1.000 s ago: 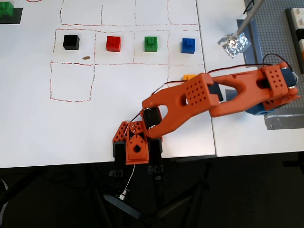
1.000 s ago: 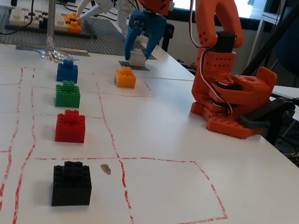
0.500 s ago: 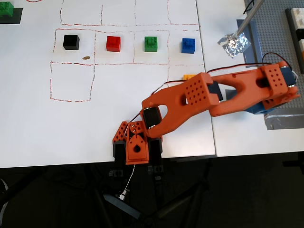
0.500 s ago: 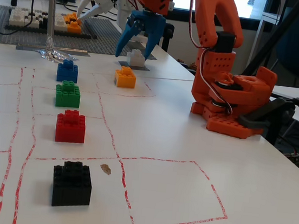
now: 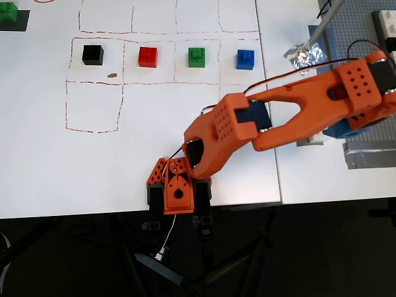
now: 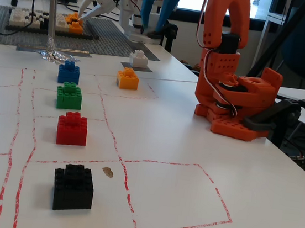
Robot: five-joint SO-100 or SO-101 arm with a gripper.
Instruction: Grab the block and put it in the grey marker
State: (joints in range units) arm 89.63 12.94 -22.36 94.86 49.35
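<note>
The white block (image 6: 138, 58) sits on the grey marker (image 6: 126, 65), a flat dark patch at the far end of the table in the fixed view. In the overhead view the arm covers most of the block (image 5: 317, 133) and the marker (image 5: 304, 142). My gripper (image 5: 176, 207) hangs above the table, near the block. In the fixed view the gripper (image 6: 244, 133) hangs above the table at the top centre. Its jaws are about half open with nothing between them.
Black (image 5: 93, 55), red (image 5: 148, 56), green (image 5: 197, 57) and blue (image 5: 245, 59) bricks stand in a row inside red dashed squares. An orange-yellow brick (image 6: 127, 78) stands close in front of the white block. Crumpled foil (image 5: 304, 54) and a grey baseplate (image 6: 111, 39) lie beyond.
</note>
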